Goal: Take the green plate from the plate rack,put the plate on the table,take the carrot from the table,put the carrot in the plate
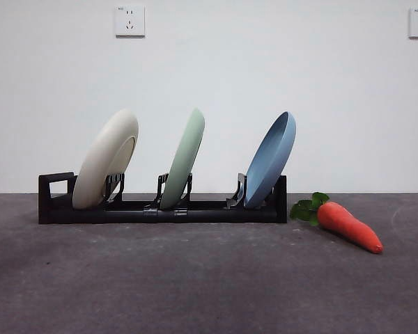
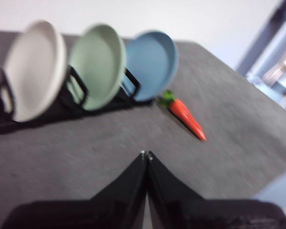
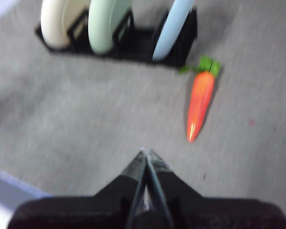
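Right, quick rundown, clock dirs as seen in front view:
Rack: plate rack (image 1: 160, 209) sits on table (image 1: 195, 285) w/ looped handle at its 9 o'clock end; long, low, black.
Plates: 3 stand in the slots, all tilted same way. Cream plate (image 1: 106, 160) nearest the handle, green plate (image 1: 183, 158) in mid slot, blue plate (image 1: 271, 160) at the 3 o'clock end.
Carrot: carrot (image 1: 348, 226) lies flat on table, just beside rack's 3 o'clock end, apart from it; leaves toward rack, tip pointing away to approx 4 o'clock.
L gripper: left gripper (image 2: 146, 154) above bare table, well apart from rack + carrot; jaws pressed together, holding nothing.
R gripper: right gripper (image 3: 146, 151) likewise over bare table, carrot near but not touching; jaws pressed together, nothing between.
Wall: 2 sockets (image 1: 129, 21) up top.
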